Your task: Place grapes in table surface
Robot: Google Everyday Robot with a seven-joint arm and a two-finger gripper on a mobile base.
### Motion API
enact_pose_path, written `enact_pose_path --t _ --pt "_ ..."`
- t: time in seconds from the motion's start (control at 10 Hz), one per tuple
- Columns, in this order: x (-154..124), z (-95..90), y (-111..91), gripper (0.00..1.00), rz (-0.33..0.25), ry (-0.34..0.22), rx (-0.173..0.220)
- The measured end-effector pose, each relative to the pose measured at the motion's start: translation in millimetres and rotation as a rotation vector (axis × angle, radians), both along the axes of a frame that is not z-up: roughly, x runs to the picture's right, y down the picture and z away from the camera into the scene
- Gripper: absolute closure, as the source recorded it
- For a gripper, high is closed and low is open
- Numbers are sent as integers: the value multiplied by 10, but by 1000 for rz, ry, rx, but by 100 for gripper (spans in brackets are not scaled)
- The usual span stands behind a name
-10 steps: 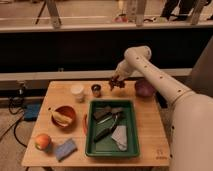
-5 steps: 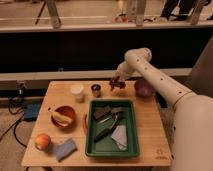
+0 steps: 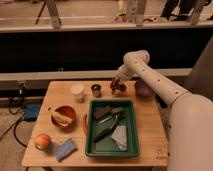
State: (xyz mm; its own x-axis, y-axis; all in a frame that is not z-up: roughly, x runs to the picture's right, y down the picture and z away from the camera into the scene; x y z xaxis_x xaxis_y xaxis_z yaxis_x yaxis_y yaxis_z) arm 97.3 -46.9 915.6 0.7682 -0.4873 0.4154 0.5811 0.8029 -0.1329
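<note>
The grapes, a small dark reddish-purple cluster, hang at my gripper just above the far part of the light wooden table surface, between the small dark cup and the purple bowl. My white arm reaches in from the right and bends down to the gripper. The gripper sits directly over the grapes and hides their top.
A green tray with dark utensils and a grey cloth fills the table's middle. A white cup stands at the back left. A wooden bowl with a banana, an orange fruit and a blue sponge are at the left.
The gripper with the grapes has moved slightly lower toward the tabletop. Nothing else has moved.
</note>
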Motion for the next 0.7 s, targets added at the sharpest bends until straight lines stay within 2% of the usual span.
enact_pose_path --t 0.2,0.3,0.7 --pt "21 34 46 98 -1 0 -17" --pt "32 46 64 92 0 2 -25" --pt "27 95 111 49 2 6 -52"
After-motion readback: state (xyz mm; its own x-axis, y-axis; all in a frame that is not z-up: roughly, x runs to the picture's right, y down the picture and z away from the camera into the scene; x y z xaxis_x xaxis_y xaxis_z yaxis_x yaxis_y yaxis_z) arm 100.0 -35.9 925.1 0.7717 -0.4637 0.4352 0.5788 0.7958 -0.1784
